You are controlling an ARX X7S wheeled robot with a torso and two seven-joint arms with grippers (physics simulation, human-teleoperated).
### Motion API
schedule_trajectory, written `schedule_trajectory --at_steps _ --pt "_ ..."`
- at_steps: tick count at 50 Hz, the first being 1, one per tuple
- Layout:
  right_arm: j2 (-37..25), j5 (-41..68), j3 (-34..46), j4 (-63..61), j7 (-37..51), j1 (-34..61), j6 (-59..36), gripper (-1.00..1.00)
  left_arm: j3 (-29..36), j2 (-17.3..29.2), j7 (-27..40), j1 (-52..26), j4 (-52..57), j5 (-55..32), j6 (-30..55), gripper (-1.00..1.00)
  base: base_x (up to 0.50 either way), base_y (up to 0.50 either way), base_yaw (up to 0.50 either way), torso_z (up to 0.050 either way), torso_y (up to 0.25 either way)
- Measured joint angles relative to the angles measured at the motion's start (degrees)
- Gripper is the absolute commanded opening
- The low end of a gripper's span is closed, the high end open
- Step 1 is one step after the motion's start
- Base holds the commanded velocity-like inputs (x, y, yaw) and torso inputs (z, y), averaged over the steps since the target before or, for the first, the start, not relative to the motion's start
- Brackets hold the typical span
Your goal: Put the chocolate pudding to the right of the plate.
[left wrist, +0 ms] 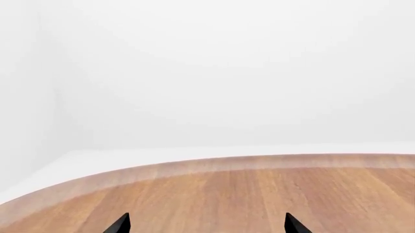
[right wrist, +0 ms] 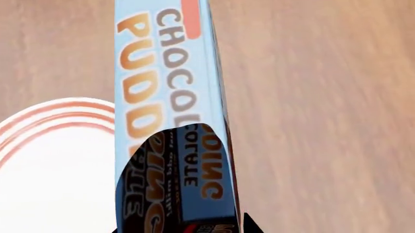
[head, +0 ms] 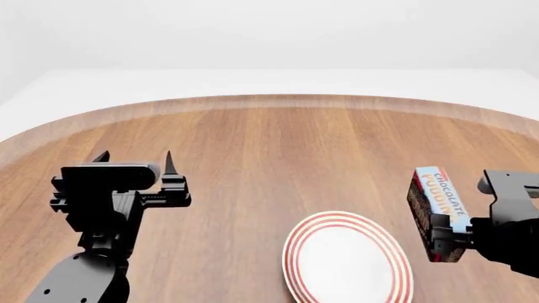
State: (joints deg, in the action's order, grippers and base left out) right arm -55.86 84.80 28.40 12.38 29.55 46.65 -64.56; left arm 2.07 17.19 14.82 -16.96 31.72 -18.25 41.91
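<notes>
Nearest you, the plate (head: 347, 260) lies flat on the wooden tabletop (head: 278, 145), at the view's lower edge. Just to its right, your right gripper (head: 440, 235) has its fingers pinching the chocolate pudding (head: 438, 205), which hangs tilted, blue lettered face up, beside the plate's rim; whether it touches the tabletop cannot be told. Farther left, your left gripper (head: 135, 163) hovers with fingers spread, holding nothing. Beyond, bare wood runs to the tabletop's curved far edge.
</notes>
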Motion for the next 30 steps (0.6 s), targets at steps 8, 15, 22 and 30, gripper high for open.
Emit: schedule_trajectory --at_steps 8,15,22,30 --pt "-1.4 -0.4 -0.4 1.8 -0.9 -2.6 1.8 -1.00 0.0 0.2 0.2 -0.1 0.1 -0.2 0.1 1.00 0.00 0.00 0.00 0.000 0.000" --pt "-1.4 -1.4 0.0 3.6 -2.0 -4.3 3.3 -1.00 0.1 0.3 0.3 -0.1 0.2 -0.3 0.1 1.00 0.00 0.00 0.00 0.000 0.000" --pt "-1.2 -2.5 0.3 5.5 -2.9 -5.6 4.6 -1.00 0.2 0.4 0.5 -0.1 0.2 -0.4 0.1 1.00 0.00 0.00 0.00 0.000 0.000" --pt "-0.8 -4.1 1.0 8.1 -4.4 -6.7 6.2 -1.00 0.2 0.5 0.6 -0.1 0.2 -0.5 -0.1 1.00 0.00 0.00 0.00 0.000 0.000"
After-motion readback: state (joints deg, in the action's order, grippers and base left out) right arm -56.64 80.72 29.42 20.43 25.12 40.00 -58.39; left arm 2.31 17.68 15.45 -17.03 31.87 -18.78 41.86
